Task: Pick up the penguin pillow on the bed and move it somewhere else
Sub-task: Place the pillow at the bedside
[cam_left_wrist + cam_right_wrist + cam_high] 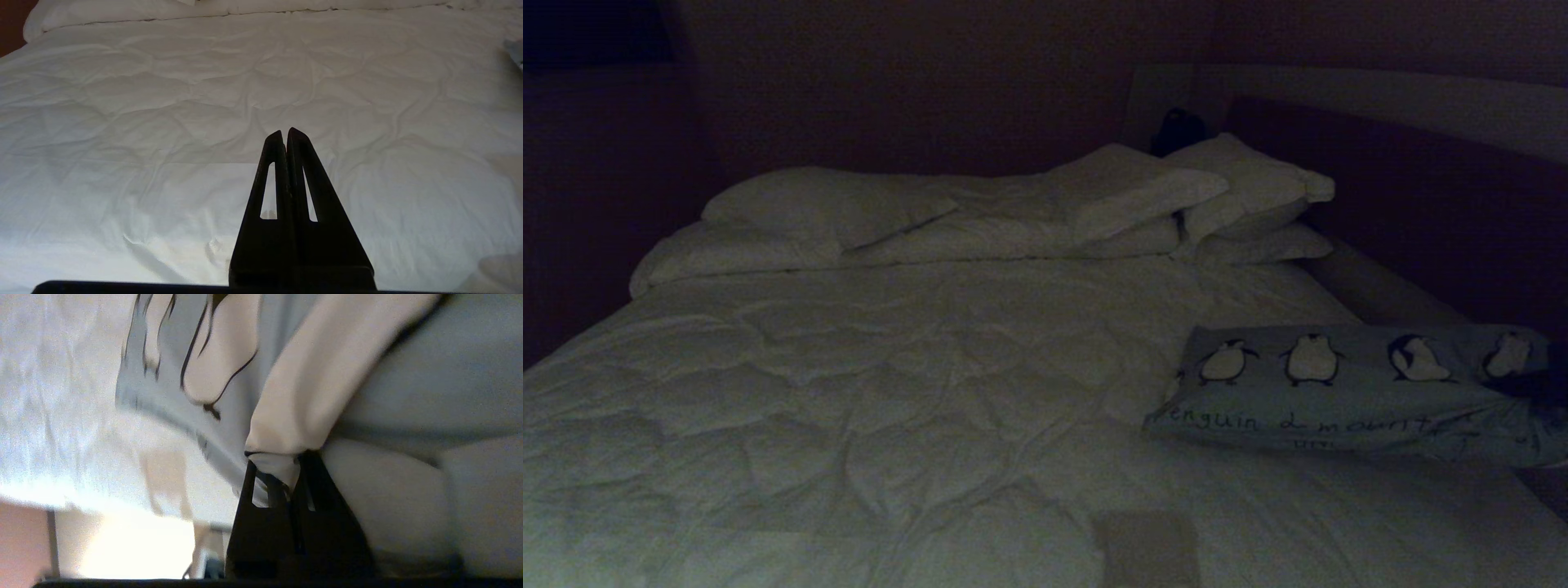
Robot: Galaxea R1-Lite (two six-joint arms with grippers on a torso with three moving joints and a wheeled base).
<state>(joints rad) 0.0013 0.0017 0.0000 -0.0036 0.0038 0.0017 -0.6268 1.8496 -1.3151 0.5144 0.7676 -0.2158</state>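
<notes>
Where the head view takes in the bed (849, 384), the penguin pillow (1347, 400) is seen lying on the white quilted duvet (890, 343) at the bed's right side, close to the pale padded frame (1372, 286). A row of black-and-white penguins is printed along the pillow's upper half, and handwritten lettering runs below it. The pillow's far right end is partly covered by a dark shape at the picture edge, which cannot be identified with certainty. Plain white pillows (1029, 204) are stacked at the head of the bed, well apart from the penguin pillow.

In the right wrist view, the right gripper (282, 473) is seen clamped tight on a fold of the penguin pillow's fabric (286, 388); the pinched cloth is gathered between the fingertips, and a penguin outline is visible just beside the grip. The duvet is seen behind the pillow.

In the left wrist view, the left gripper (284, 134) is shown with its two fingers pressed together and nothing between them. It is held above the duvet (163, 102), with a corner of the penguin pillow (515, 53) visible far off at the frame edge.
</notes>
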